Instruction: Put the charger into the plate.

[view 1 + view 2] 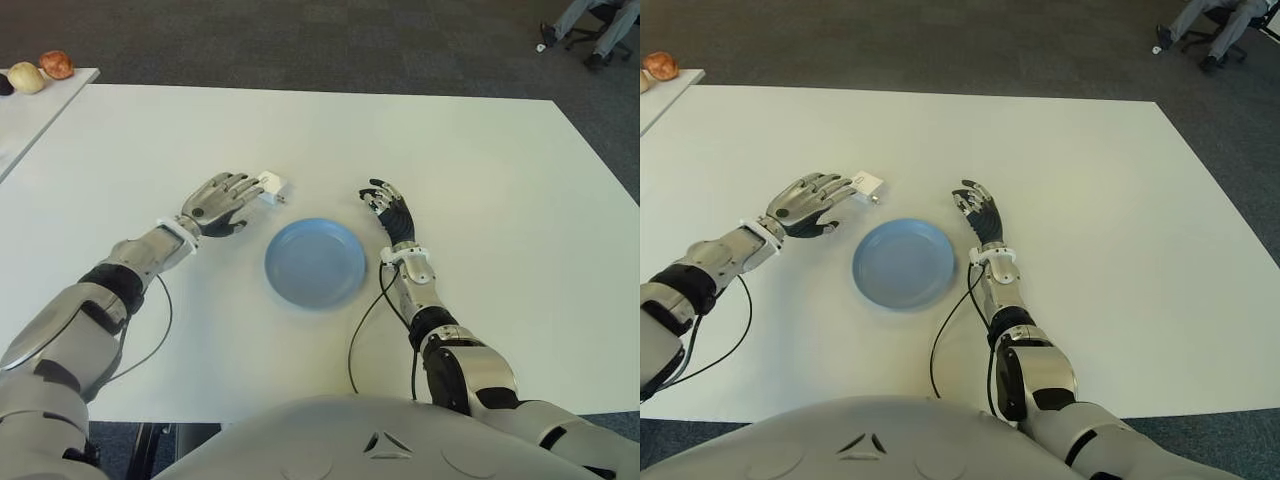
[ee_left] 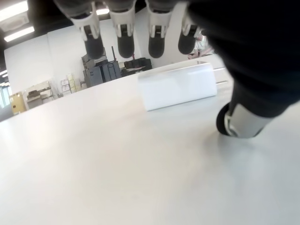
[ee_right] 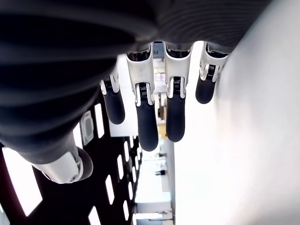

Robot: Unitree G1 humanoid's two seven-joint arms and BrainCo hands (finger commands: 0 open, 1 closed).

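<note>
A white charger (image 1: pixel 270 185) lies on the white desk (image 1: pixel 480 180), left of centre in the head view and just up-left of the empty blue plate (image 1: pixel 315 262). The left hand (image 1: pixel 222 203) is just short of the charger with fingers spread, gripping nothing. The right hand (image 1: pixel 388 211) shows just right of the plate, fingers loosely extended and empty.

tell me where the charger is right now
In the eye views the charger lies on the table at the open left hand's fingertips, left of and beyond the plate.
</note>
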